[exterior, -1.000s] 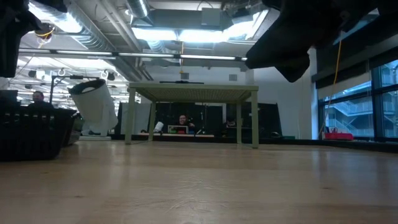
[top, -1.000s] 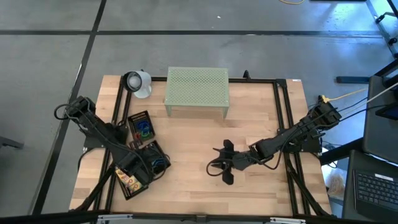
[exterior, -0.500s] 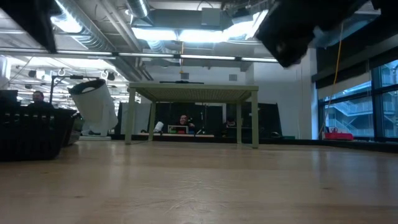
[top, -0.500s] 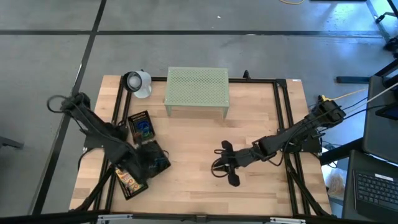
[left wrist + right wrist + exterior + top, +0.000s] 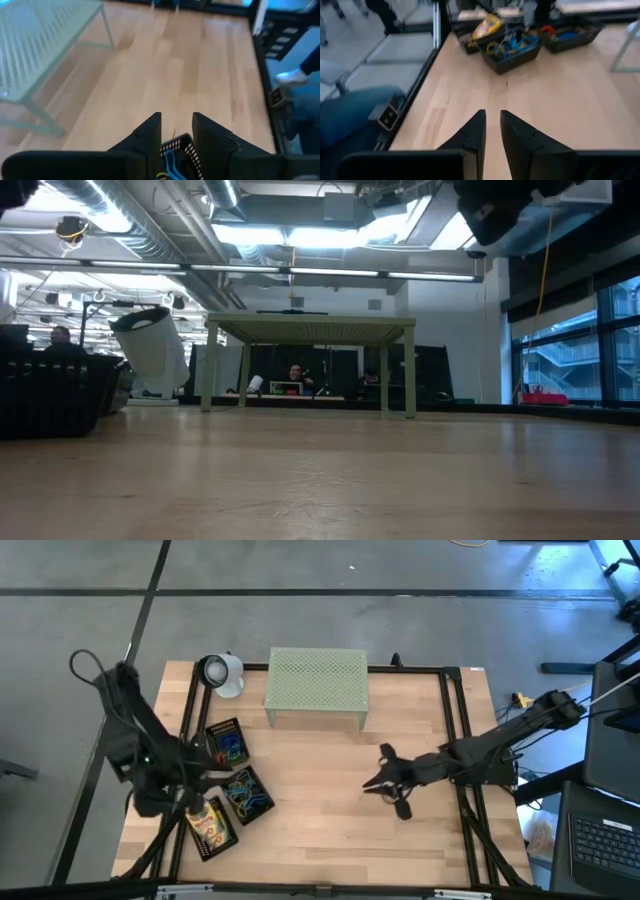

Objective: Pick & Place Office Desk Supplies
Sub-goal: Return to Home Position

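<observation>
Three black mesh trays stand at the table's near left. One [image 5: 227, 744] holds red, green and blue rubber bands. The middle one [image 5: 246, 794] holds blue and yellow bands [image 5: 511, 43]. The nearest [image 5: 209, 828] holds a yellow crayon box [image 5: 487, 26]. My left gripper [image 5: 197, 794] hangs open and empty above the middle tray's left edge [image 5: 176, 144], slanting down toward the table's right. My right gripper [image 5: 389, 783] hovers over bare wood right of centre, its fingers [image 5: 476, 131] a narrow gap apart with nothing between them, pointing toward the trays.
A pale-green perforated stand [image 5: 316, 685] stands on its legs at the far middle. A white cup-like thing [image 5: 221, 673] lies beside it at the far left. Bare wood [image 5: 320, 830] fills the middle and near part. People sit in the room beyond the table [image 5: 293, 374].
My left gripper has risen from the trays and drawn back toward the table's left edge, tipping from steeply downward to a shallower slant; the middle tray now shows uncovered. My right gripper has risen and drawn back toward the table's right edge. No tray has moved.
</observation>
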{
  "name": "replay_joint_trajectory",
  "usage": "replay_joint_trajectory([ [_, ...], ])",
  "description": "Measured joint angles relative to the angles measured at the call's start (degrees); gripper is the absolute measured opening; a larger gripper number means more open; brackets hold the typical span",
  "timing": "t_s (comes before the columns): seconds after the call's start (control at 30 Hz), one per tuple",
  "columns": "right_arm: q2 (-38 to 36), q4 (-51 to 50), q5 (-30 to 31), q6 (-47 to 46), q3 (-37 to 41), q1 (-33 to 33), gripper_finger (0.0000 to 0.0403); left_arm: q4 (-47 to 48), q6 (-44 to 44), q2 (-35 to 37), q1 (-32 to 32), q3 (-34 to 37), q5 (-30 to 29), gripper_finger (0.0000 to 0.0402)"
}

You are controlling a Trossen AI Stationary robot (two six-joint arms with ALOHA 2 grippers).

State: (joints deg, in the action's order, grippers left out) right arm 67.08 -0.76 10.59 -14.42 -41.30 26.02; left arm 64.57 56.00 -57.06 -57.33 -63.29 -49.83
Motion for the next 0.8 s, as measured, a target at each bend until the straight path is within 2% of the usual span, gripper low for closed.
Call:
replay_joint_trajectory([
  [0.23, -9.85, 14.07, 0.77, -0.1, 14.12, 0.0, 0.0062, 0.53, -0.18, 3.63, -4.92, 1.22, -6.91, 0.0106],
  [0.4, -14.51, 23.64, 0.77, -1.57, 22.99, 0.0, 0.0062, 0.33, 6.63, 6.33, -7.74, 6.98, -9.44, 0.0103],
  [0.57, -17.85, 27.13, 1.37, -1.62, 27.5, 0.0, 0.0062, 0.03, 14.57, 10.4, -10.08, 13.5, -10.76, 0.0106],
  [0.8, -21.4, 27.45, 3.12, -1.61, 29.92, 0.0, 0.0062, -0.28, 20.13, 16.49, -13.48, 21.75, -14.99, 0.0104],
])
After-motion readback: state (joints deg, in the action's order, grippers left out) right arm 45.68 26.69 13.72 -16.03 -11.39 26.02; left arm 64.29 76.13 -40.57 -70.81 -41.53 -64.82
